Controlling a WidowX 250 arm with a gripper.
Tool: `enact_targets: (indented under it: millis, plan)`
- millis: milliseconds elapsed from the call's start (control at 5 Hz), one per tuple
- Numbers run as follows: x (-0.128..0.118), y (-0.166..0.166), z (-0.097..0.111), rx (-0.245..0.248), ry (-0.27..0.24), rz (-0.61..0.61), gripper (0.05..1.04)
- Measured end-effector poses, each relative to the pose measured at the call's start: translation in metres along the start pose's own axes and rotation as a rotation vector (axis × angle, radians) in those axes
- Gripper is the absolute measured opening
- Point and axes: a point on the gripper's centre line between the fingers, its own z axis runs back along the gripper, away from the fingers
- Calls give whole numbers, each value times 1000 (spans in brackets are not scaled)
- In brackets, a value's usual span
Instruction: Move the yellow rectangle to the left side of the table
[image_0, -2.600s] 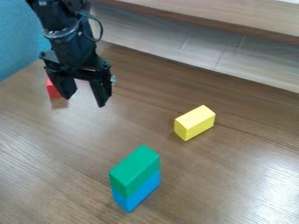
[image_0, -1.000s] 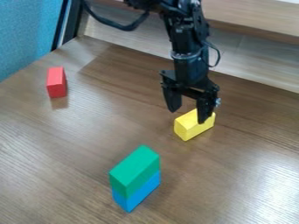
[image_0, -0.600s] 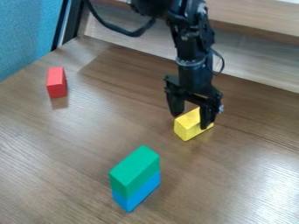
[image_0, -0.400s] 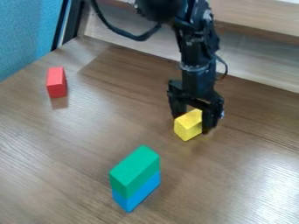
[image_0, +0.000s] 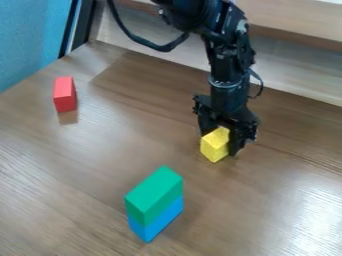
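On the table (image_0: 87, 180), an upper block (image_0: 152, 195) sits on a lower block (image_0: 157, 226). Behind are a left block (image_0: 65, 95) and a right block (image_0: 214, 145).

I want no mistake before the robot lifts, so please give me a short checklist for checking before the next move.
1. Tool placed around the yellow block: ok, one finger at each side.
2. Grip firm enough for lifting: cannot tell.
3. Yellow block at the left side of the table: not ok, it is right of the centre in the view.
4. Green block on the blue block, apart from the tool: ok.
5. Red block apart from the tool: ok.
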Motion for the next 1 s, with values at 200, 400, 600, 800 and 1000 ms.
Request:
enact_targets:
  millis: [200,400,600,800,1000]
  plan:
    - [-3,5,3,-3,6,30,598]
    - [-10,34,21,11,-8,108,598]
    - [-24,73,33,42,-19,201,598]
    - [-36,90,37,45,-16,232,598]
    - [-63,122,30,51,27,325,598]
